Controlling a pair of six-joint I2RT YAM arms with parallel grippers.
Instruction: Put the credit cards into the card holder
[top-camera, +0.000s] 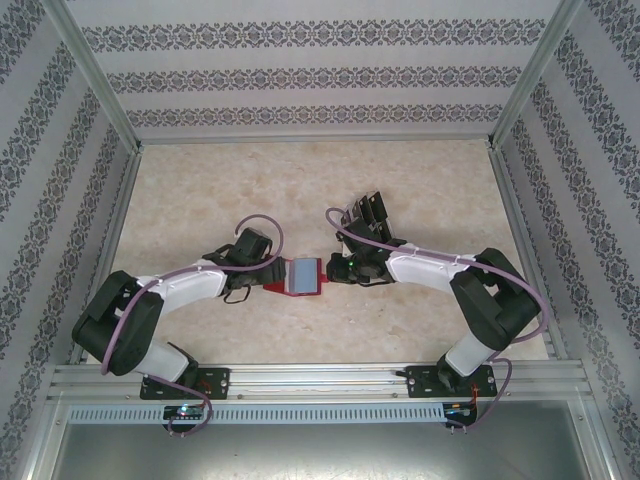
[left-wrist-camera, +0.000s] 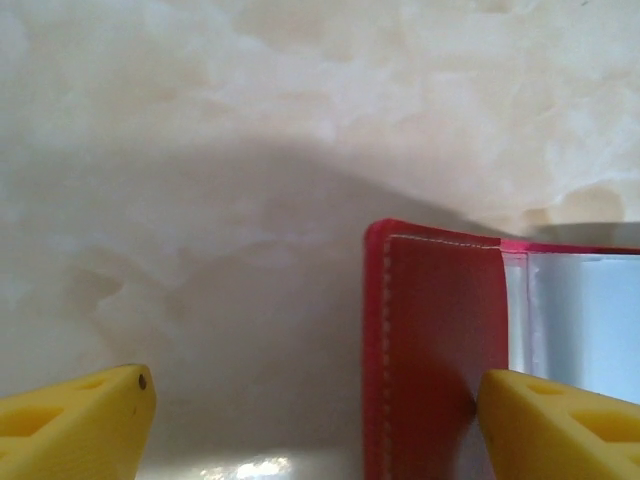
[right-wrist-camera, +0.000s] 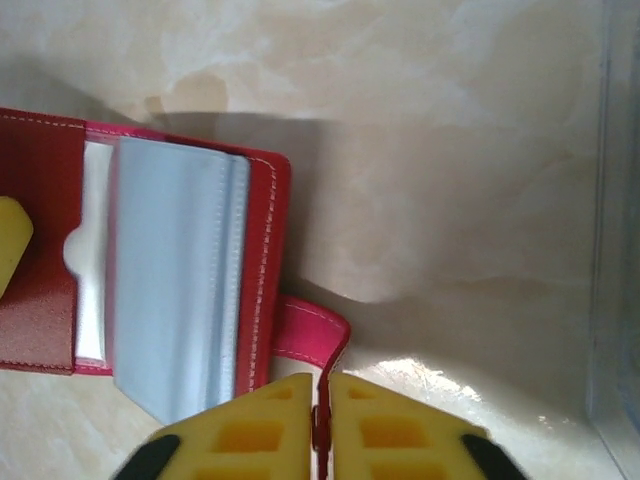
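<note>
The card holder (top-camera: 301, 275), a red wallet, lies open on the table between my two grippers, its greyish sleeves (right-wrist-camera: 175, 280) facing up. My left gripper (top-camera: 262, 276) is at its left side. In the left wrist view that gripper (left-wrist-camera: 315, 400) is open, and its right finger (left-wrist-camera: 560, 425) touches the red flap (left-wrist-camera: 440, 340) while the left finger rests on bare table. My right gripper (right-wrist-camera: 322, 400) is shut on the wallet's red snap strap (right-wrist-camera: 312, 335), on the wallet's right side. The black credit cards (top-camera: 366, 208) stand behind my right arm.
A clear plastic rack (right-wrist-camera: 612, 250) stands just right of my right gripper and holds the cards. Metal frame rails (top-camera: 110, 250) and patterned walls close in the marble table (top-camera: 200, 190) on the left, right and back.
</note>
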